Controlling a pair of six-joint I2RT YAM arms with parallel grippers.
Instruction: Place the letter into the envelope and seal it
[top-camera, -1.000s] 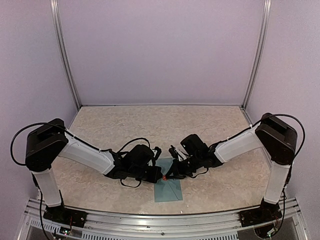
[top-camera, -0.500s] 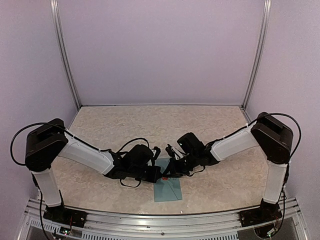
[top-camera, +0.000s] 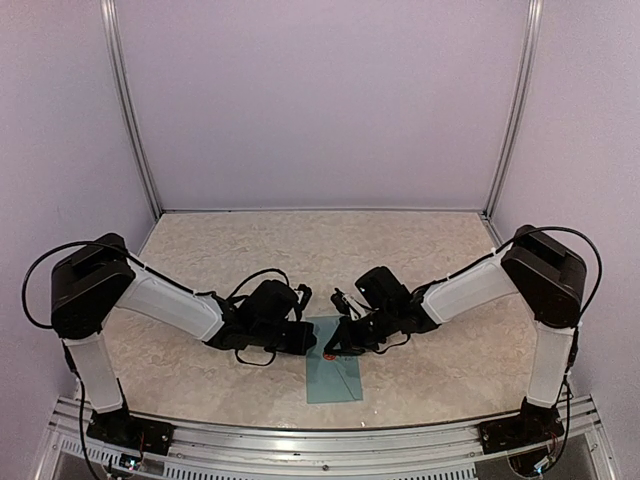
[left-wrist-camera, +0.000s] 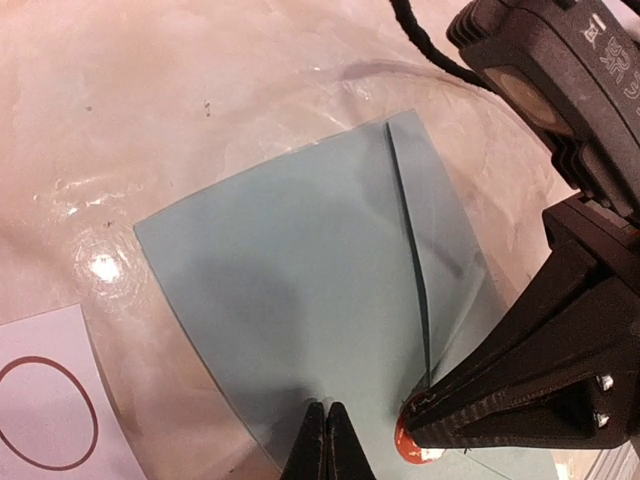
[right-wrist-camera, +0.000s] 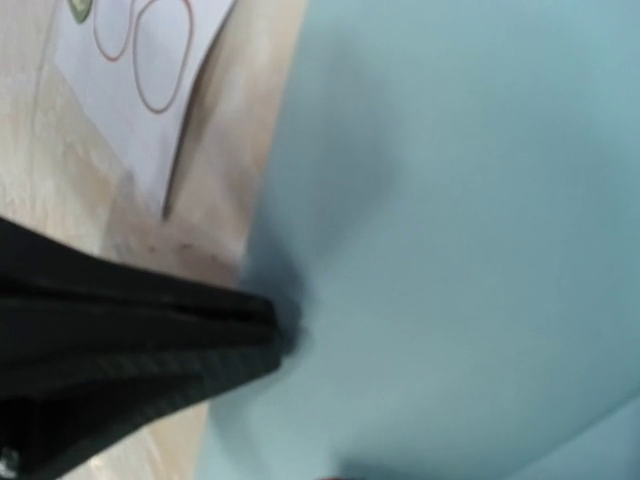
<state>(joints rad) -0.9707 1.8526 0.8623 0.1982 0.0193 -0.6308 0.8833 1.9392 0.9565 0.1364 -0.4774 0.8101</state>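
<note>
1. The left gripper (left-wrist-camera: 325, 432) is clenched, its tips together on the face of the teal envelope (left-wrist-camera: 290, 290).
2. The right gripper (right-wrist-camera: 262, 322) is likewise closed tight, its tip down on the envelope just beside the left one. A small red-orange dot (left-wrist-camera: 412, 447) sits at that tip; whether it is pinched or only pressed, I cannot tell.
3. The envelope lies flat on the marbled table (top-camera: 300, 250), between the arms.
4. The white print on the right gripper's housing is cut off and unreadable. The white card (left-wrist-camera: 45, 412) beside the envelope bears red ring outlines.
</note>
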